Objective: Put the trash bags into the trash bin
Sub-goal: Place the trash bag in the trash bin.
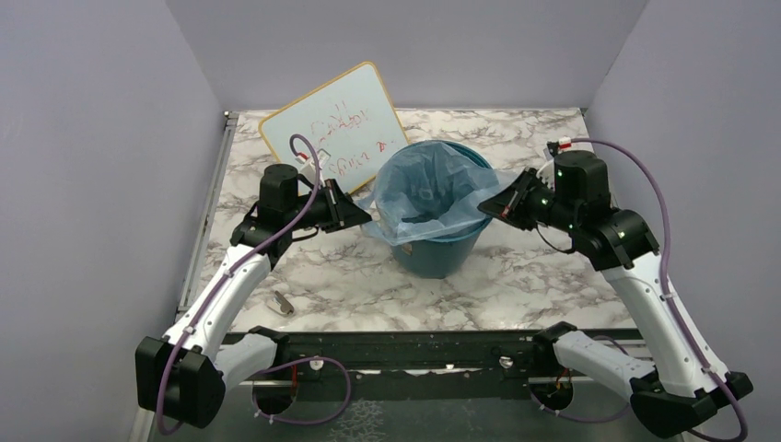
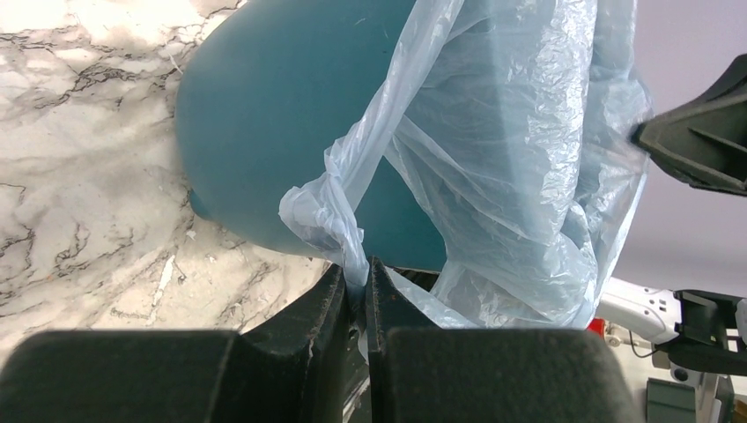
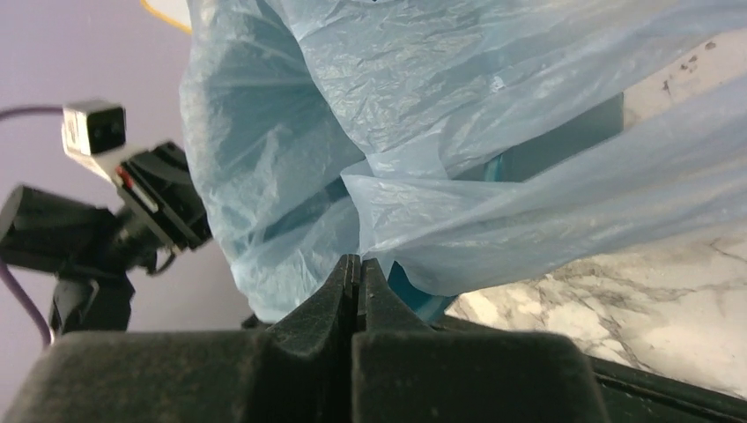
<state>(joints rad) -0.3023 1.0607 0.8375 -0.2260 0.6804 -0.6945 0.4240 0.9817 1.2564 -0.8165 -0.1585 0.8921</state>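
Note:
The teal trash bin (image 1: 440, 253) stands upright mid-table, and the pale-blue trash bag (image 1: 428, 189) sits in its mouth, spread over the rim on both sides. My left gripper (image 1: 364, 218) is at the bin's left side, shut on a twisted corner of the bag (image 2: 330, 211). In the left wrist view the film runs between its jaws (image 2: 357, 264), in front of the bin's wall (image 2: 282, 106). My right gripper (image 1: 488, 204) is at the bin's right rim. Its jaws (image 3: 357, 258) are pressed together on the edge of a taut fold of the bag (image 3: 440, 88).
A whiteboard (image 1: 336, 129) with red scribbles stands propped up on the table, just behind the bin and the left arm. A small dark object (image 1: 282, 302) lies on the marble table (image 1: 534, 276) near the left arm. Walls close in on three sides.

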